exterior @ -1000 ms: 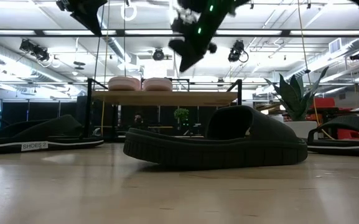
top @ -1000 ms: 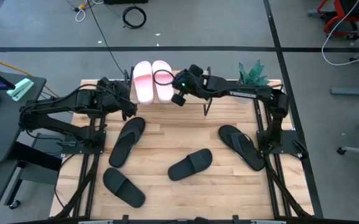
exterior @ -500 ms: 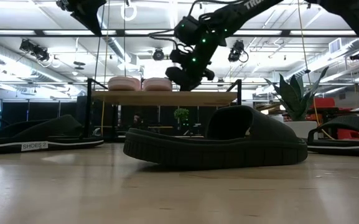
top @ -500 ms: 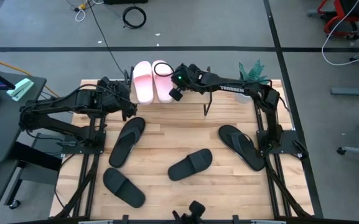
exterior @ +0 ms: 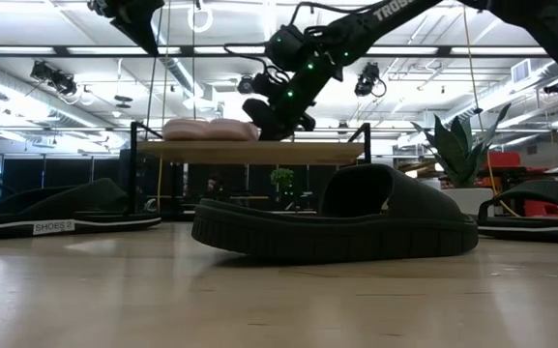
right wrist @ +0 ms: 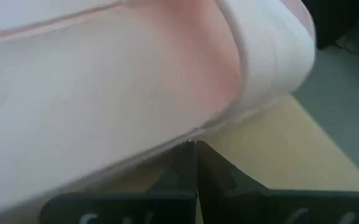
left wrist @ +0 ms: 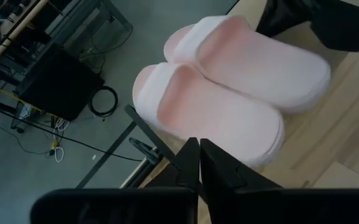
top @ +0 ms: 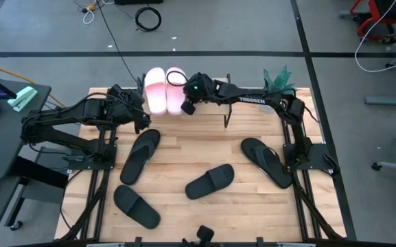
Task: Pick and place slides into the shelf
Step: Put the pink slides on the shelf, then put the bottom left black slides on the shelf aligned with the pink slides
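Two pale pink slides (top: 156, 90) (top: 176, 84) lie side by side, soles down, on the shelf's wooden top (exterior: 317, 152), touching each other. In the left wrist view they are the left pink slide (left wrist: 216, 118) and the right pink slide (left wrist: 260, 59). My right gripper (top: 186, 106) is shut and set against the right pink slide's right side. My left gripper (top: 144, 121) hangs shut just near-left of the shelf, touching nothing. Several black slides lie on the table: one (top: 141, 154), another (top: 136, 206), a third (top: 210, 182) and a fourth (top: 266, 161). My right gripper pushes with its shut fingertips (right wrist: 195, 152) against the right pink slide's side wall (right wrist: 167, 121), about midway along its length. The fingers come slanting down from the table's right. The slide stays flat on the shelf top, pressed against the other pink slide.
A potted plant (top: 278, 81) stands at the table's far right corner. The shelf's black frame legs (top: 226, 118) reach down to the table. A black slide (exterior: 337, 227) sits in the middle of the table, near the low camera. The two arm bases stand at the table's left and right edges.
My right gripper has come down from above the shelf and moved toward the table's left, meeting the right pink slide's side. Both pink slides have slid a little left along the shelf top and now sit closer together.
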